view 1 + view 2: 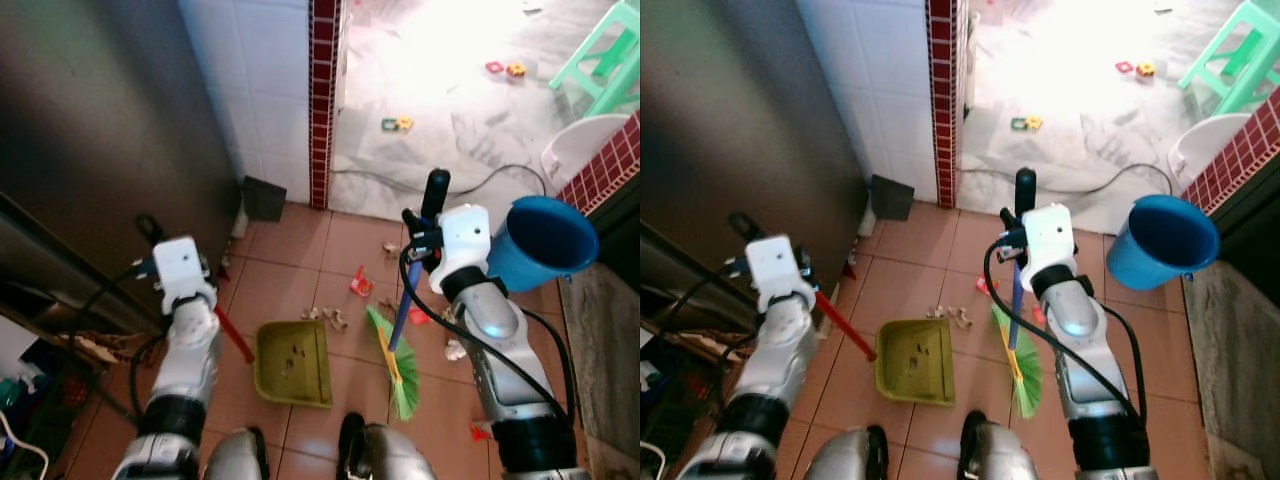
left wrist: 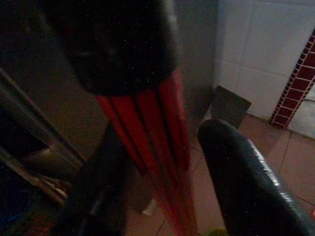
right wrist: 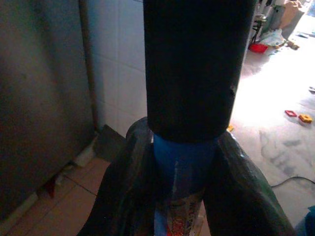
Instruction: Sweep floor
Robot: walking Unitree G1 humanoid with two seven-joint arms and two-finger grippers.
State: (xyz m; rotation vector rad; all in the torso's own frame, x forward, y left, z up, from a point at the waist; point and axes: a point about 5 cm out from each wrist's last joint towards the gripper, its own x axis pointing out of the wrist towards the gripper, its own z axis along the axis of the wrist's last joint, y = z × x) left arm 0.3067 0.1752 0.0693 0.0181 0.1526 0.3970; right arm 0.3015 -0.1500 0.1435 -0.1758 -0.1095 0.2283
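The right gripper [image 1: 1020, 248] has its fingers [image 3: 125, 177] closed around the blue handle of the broom [image 1: 398, 352], just under the black cap on top. The grip is high, so the broom hangs almost upright and its green bristles touch the floor [image 1: 300, 250] just beside the dustpan [image 1: 293, 362]. I think this lets the arm swing the bristles across the tiles with a small move of the wrist.

The left gripper [image 1: 150, 262] has its fingers [image 2: 246, 182] open around the red handle of the dustpan. The handle goes down in a slant to the green pan, which lies flat on the tiles with its open mouth turned toward the broom. A few crumbs already lie inside it. Lying like this, the pan seems ready to receive what the broom pushes in.

The litter [image 1: 361, 283] is scraps of paper and red wrappers, spread on the tiles in front of the pan and around the bristles; one red piece lies near the right foot.

Around: a dark steel cabinet [image 1: 110, 120] stands close on the left and leaves little room for that arm. A blue bucket [image 1: 540, 243] is near the right arm and could be hit by a wide stroke. A black cable [image 1: 480, 190] crosses the pale floor beyond, where some small toys [image 1: 397, 124] and a green stool [image 1: 600, 60] are, well apart from the work.
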